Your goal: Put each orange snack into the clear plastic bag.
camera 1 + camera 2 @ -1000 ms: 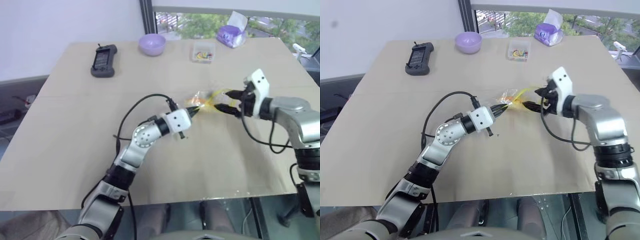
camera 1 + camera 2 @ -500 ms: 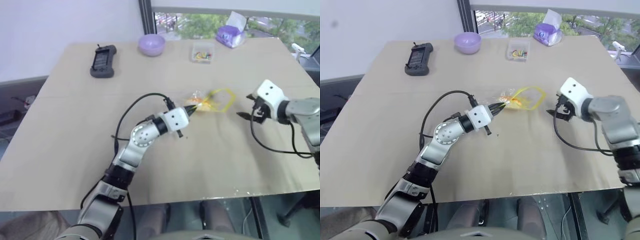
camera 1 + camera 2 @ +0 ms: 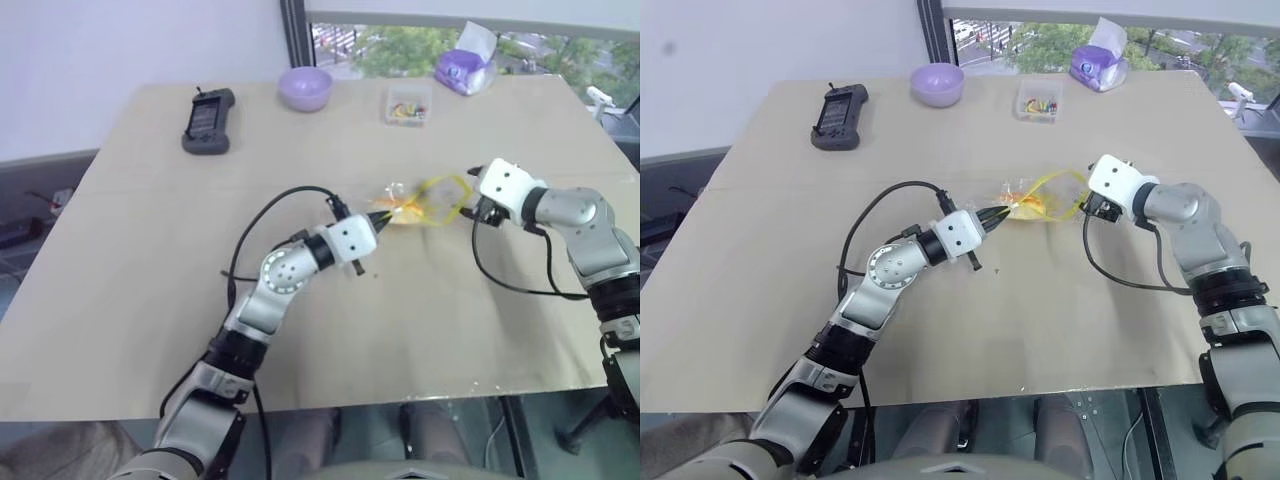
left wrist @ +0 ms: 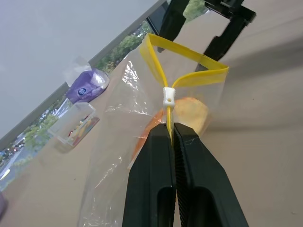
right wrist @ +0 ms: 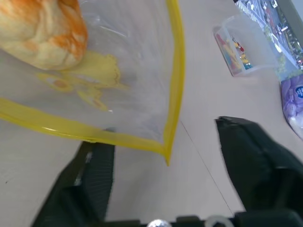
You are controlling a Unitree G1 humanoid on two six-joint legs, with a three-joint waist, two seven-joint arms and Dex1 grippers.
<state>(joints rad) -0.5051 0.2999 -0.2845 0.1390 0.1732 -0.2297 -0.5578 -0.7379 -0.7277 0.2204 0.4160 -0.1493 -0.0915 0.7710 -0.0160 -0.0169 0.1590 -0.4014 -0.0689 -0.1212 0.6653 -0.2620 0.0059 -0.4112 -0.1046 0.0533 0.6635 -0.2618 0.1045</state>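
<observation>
Table point(image 3: 150, 300): tan top, pale wall on the robot's left, windows with trees behind the far edge.
Bag point(image 3: 425, 203): clear zip bag near mid-table, mouth spread into a yellow loop facing the right gripper. Its yellow strip point(image 4: 189, 56) shows as a wide V in the left wrist view, with a white slider point(image 4: 169, 96) at the join.
Snack point(image 5: 41, 29): orange bun, already inside the bag, sitting toward the left gripper's end. Seen through the film in both wrist views.
Left gripper point(image 3: 377, 219): fingers pressed together on the bag's yellow strip, just below the slider. Points roughly level across the table toward the right arm. Bag hangs off its tips.
Right gripper point(image 5: 165, 182): jaws apart, partway open, nothing gripped between them. One finger point(image 5: 92, 177) lies under the bag's yellow edge, the other stands off to the side over bare table. Corner of the bag mouth sits in the gap. Cannot tell if the lower finger touches the film.
Gap between grippers: the bag spans it. Right gripper is at the open mouth, left one at its opposite corner.
Far edge, well apart from the bag: purple bowl point(image 3: 304, 88), small clear box point(image 3: 407, 105) of colourful bits, purple tissue pack point(image 3: 460, 70) by the window.
Far left: dark handheld device point(image 3: 208, 121), lying flat.
Cable point(image 3: 265, 225): black loop off the left wrist, arcs over the table.
</observation>
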